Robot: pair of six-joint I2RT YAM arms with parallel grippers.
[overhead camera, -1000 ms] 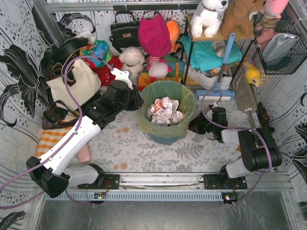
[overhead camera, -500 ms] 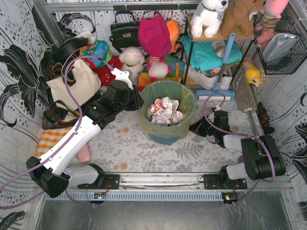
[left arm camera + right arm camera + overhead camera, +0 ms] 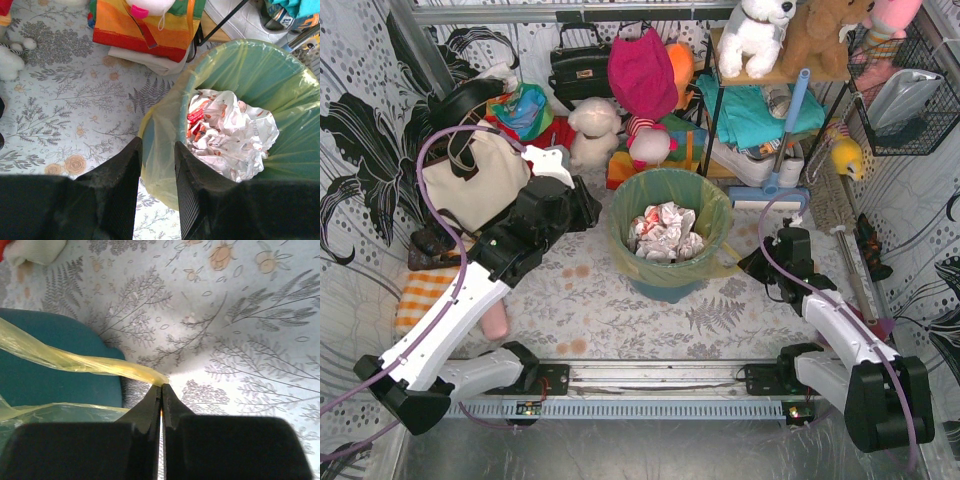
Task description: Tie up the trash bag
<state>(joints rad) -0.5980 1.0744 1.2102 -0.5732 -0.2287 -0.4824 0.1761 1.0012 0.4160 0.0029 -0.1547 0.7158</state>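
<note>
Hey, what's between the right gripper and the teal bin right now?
A twisted strip of the trash bag, pinched in the right gripper and stretching across to the bin; the right wrist view shows it.

Clutter around the teal round bin [image 3: 60,387].
Cream fabric tote bag with black straps [image 3: 480,180] at left; black handbag [image 3: 578,68] behind.

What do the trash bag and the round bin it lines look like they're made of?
The trash bag looks like thin, glossy yellow-green plastic film: translucent, wrinkled, stretched into a strand at the right pincer. The bin seems hard teal plastic, smooth and matte, though that is less certain.
</note>
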